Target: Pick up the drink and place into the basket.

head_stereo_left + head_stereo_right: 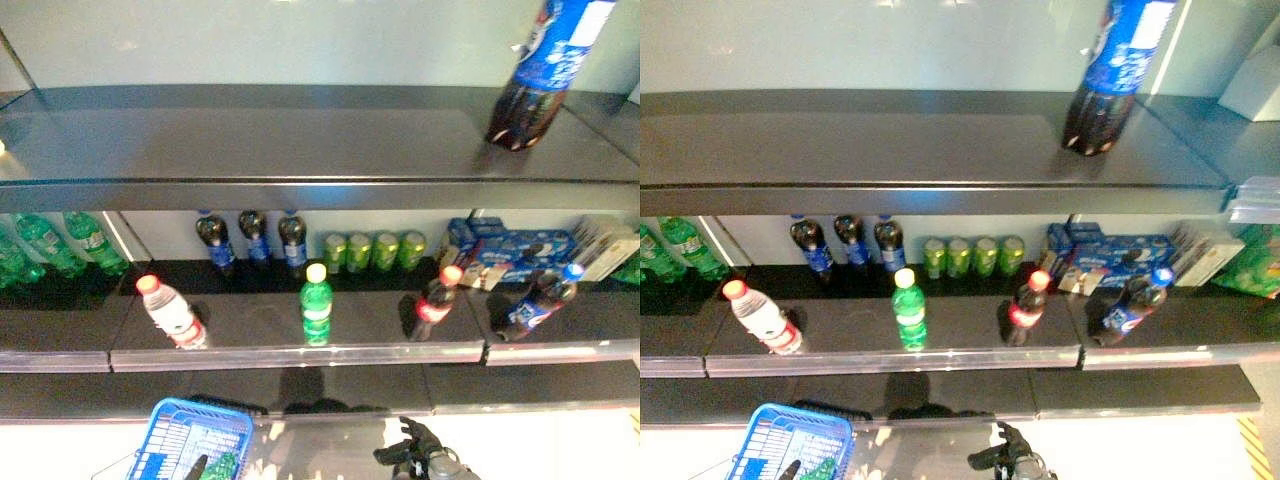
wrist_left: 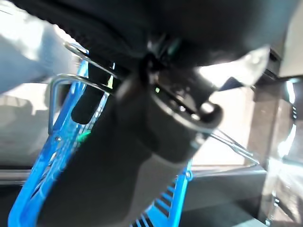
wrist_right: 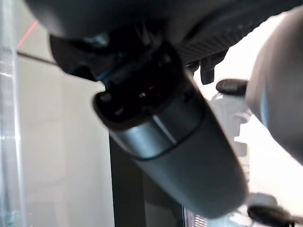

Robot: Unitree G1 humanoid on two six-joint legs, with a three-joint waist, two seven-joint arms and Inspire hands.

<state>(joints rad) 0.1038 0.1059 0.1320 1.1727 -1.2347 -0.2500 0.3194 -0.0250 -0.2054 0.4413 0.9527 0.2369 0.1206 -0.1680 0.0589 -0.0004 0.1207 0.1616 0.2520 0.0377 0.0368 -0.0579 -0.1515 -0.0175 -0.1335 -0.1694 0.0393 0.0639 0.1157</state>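
Note:
Drinks stand along the front of the middle shelf (image 1: 300, 352): a white bottle with a red cap (image 1: 170, 312), a green bottle with a yellow cap (image 1: 316, 305), a dark cola bottle with a red cap (image 1: 435, 300) and a dark bottle with a blue label (image 1: 538, 300). My left hand (image 2: 180, 33) is shut on the wire handles (image 2: 80, 80) of the blue basket (image 1: 190, 435), which hangs low at the left with something green in it. My right hand (image 1: 415, 448) is low in front of the shelf, below the cola bottle, fingers relaxed and empty.
At the shelf's back stand dark bottles with blue labels (image 1: 250, 238), green cans (image 1: 375, 250), green bottles (image 1: 60, 245) at the left and blue boxes (image 1: 510, 250) at the right. A large dark bottle (image 1: 540, 70) stands on the top shelf (image 1: 250, 150).

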